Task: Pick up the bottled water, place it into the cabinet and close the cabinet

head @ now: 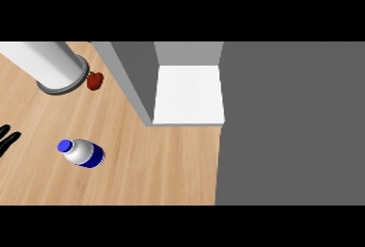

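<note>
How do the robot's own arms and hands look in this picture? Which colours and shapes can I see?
Very little of them shows. At the view's left edge only a few thin black fingers of the left hand come into view; they look slim and dark, with no markings or cables visible. No grey forearm shows, and the right hand is not in view at all.

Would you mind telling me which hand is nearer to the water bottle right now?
Left. The left hand shows only as fingers at the view's left edge, just left of the water bottle on the counter. The right hand is not in view.
</note>
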You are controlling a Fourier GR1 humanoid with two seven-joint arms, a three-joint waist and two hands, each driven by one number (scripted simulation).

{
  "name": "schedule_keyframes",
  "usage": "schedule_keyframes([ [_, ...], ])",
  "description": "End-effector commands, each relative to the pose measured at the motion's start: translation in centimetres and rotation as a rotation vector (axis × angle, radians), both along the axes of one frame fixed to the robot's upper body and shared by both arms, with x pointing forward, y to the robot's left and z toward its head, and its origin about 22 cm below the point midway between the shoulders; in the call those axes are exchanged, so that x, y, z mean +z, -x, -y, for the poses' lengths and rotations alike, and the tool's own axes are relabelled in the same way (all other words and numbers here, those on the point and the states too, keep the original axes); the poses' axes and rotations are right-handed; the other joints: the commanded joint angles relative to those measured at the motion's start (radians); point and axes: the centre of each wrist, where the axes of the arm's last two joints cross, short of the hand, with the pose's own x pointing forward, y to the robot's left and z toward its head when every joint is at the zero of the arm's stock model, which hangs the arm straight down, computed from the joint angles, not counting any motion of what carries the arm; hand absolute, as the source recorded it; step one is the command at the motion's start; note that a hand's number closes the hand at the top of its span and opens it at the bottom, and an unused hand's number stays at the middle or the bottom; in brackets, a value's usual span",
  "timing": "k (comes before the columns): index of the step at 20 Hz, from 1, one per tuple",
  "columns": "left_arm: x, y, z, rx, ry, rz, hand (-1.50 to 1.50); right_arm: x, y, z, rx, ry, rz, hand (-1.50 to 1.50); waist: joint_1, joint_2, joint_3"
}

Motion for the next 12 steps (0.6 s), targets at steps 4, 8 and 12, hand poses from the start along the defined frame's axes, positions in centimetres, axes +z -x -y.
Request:
schedule_keyframes([
  [4,-0.9,1.6,-1.6,0.027,-0.019,-0.034,-1.50,1.9,3.1,-0.2,0.011,0.001,0.012,-1.50,0.000,0.000,0.000],
  [8,-2.7,0.4,-2.1,0.109,-0.018,-0.038,-1.50,0.1,3.7,-0.9,0.002,-0.020,-0.012,-1.50,-0.009,0.000,0.000],
  [12,-5.0,-1.6,-1.4,0.145,-0.031,-0.044,-1.50,1.1,4.5,-0.2,0.012,0.000,0.014,-1.50,-0.012,0.001,0.000],
])
